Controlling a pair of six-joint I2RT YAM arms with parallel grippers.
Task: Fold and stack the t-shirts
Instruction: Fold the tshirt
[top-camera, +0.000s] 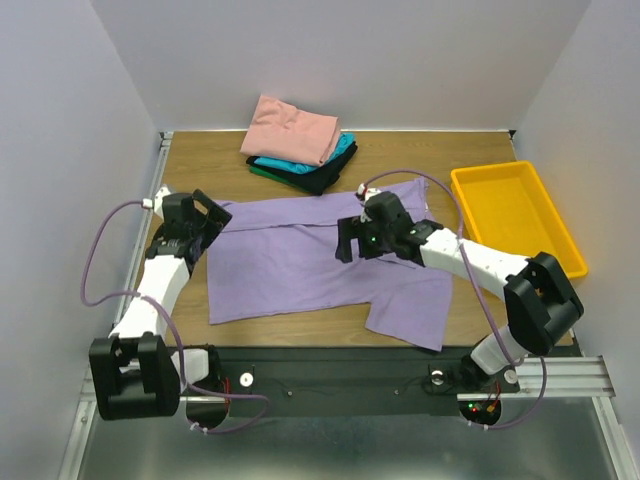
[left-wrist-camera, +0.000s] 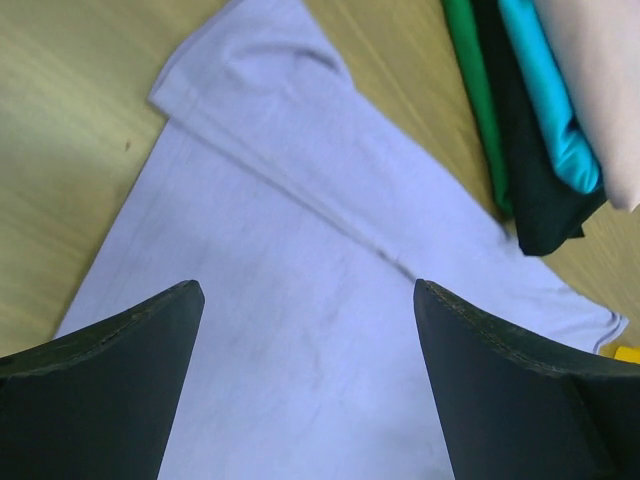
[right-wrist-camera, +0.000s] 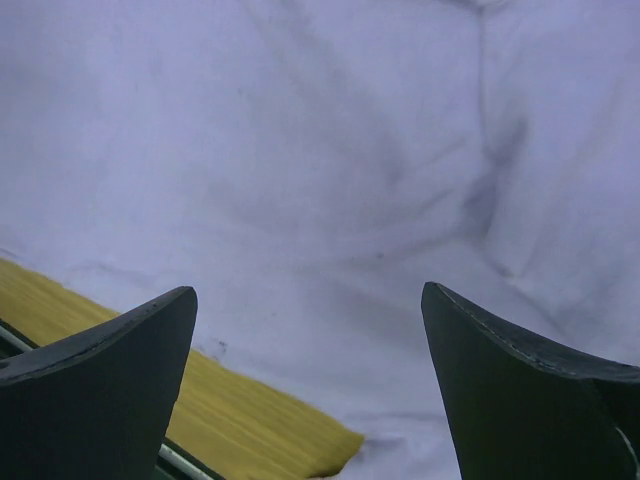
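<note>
The purple t-shirt (top-camera: 290, 265) lies centre frame. Our left gripper (top-camera: 210, 217) and right gripper (top-camera: 347, 241) hover over it, jaws apart, empty.

Light purple t-shirt (top-camera: 300, 260): soft matt cloth, fine knit, shallow creases. Folded shirts (top-camera: 300, 145) in salmon-pink, teal, black and green: same matt cloth. Table (top-camera: 200, 160): wood-grain top, smooth, low sheen. Tray (top-camera: 510, 215): yellow plastic, smooth, slightly glossy. Fingers (left-wrist-camera: 110, 390) of the left gripper (left-wrist-camera: 305, 290): matt black, faintly textured, plastic by appearance. Rail (top-camera: 570, 375) at the near edge: bare silver metal
</note>
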